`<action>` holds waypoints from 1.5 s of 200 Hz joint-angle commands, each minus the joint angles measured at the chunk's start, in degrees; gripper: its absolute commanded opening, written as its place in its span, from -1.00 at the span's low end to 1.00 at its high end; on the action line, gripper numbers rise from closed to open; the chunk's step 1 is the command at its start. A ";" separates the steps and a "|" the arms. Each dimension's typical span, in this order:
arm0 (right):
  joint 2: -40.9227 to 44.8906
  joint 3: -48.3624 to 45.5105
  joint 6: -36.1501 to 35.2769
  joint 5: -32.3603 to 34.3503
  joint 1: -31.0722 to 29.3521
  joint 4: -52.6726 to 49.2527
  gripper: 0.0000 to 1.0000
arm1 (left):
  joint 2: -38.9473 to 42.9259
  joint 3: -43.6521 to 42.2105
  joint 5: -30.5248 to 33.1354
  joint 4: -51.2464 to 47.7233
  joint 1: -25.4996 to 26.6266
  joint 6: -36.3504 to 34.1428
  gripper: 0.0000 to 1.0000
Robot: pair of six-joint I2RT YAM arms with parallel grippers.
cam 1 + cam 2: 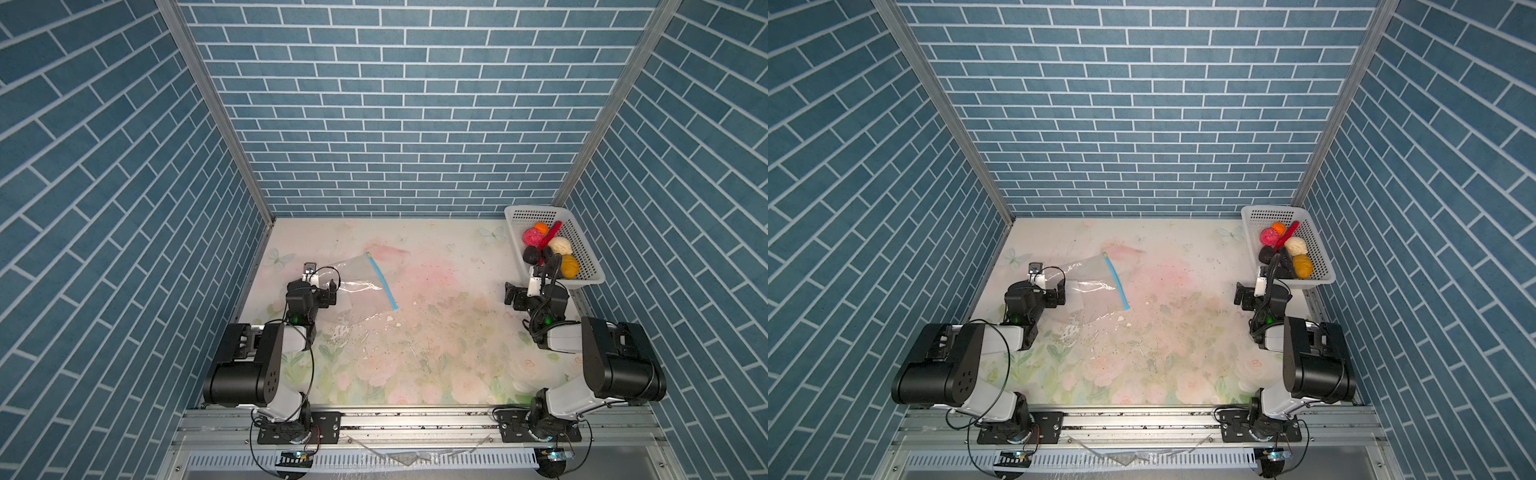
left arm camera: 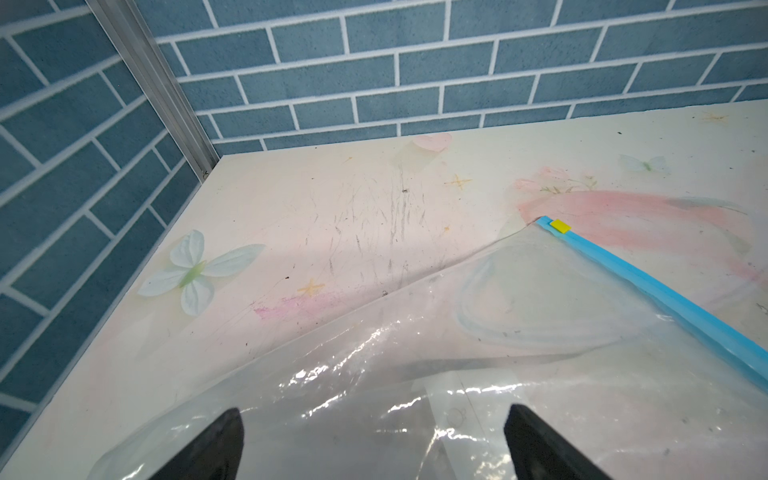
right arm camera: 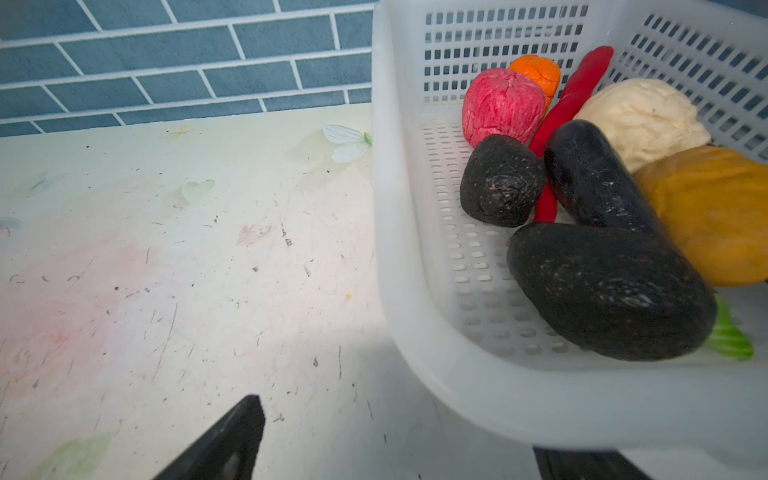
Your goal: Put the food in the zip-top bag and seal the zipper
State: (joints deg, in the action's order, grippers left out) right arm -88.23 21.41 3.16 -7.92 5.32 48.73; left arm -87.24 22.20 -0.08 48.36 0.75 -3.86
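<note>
I am at the opening step: no food is in the bag yet. The clear zip-top bag (image 1: 359,286) lies flat on the left half of the floral table (image 1: 436,332). Its light-blue zipper (image 1: 381,280) faces right, and the yellow slider tab (image 2: 560,225) sits at the far end.

The left gripper (image 2: 374,446) has its jaws spread wide, holds nothing, and is over the bag's left part. The right gripper (image 1: 515,297) is also spread wide and empty, just beside the near left corner of the white perforated basket (image 1: 512,222) at the far right.

All the food is in that basket:
- a pink lump (image 3: 503,104)
- an orange lump (image 3: 536,75)
- a red chili (image 3: 582,87)
- a cream lump (image 3: 644,116)
- a yellow-brown lump (image 3: 715,212)
- a dark eggplant (image 3: 594,183)
- a small black lump (image 3: 500,180)
- a large black lump (image 3: 611,291)

Next, I judge the left gripper must pin or lift the bag's mouth. The right gripper must clear the basket rim and come down on one piece. The large black lump is nearest to it.

Hard to make out:
- whether the zipper is open or shut
- whether the left gripper's fingers touch the plastic
- a green scrap (image 3: 729,336), mostly hidden behind the large black lump
- one right finger, cut off under the basket wall in the right wrist view
</note>
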 commanded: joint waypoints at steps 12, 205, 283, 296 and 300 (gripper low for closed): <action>-0.32 1.52 0.18 1.52 -0.12 0.41 0.98 | -0.30 0.27 0.27 0.35 0.08 -0.23 0.99; 16.45 7.70 0.70 13.79 -9.11 -24.55 0.71 | 11.66 13.96 14.94 -33.29 1.74 7.37 0.99; 11.85 34.39 12.18 18.19 -11.05 -66.55 0.68 | 7.88 34.82 18.73 -58.77 13.47 24.59 0.99; 9.07 39.52 12.35 21.03 -10.95 -71.99 0.68 | 4.54 39.39 20.50 -62.85 17.03 25.37 0.99; 8.21 40.74 12.40 21.62 -10.90 -73.35 0.68 | 3.55 40.34 20.74 -63.29 18.24 24.86 0.99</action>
State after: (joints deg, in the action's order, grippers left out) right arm -76.03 53.98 12.27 8.29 -5.69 -7.31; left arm -78.87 56.25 18.63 -3.05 13.54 16.08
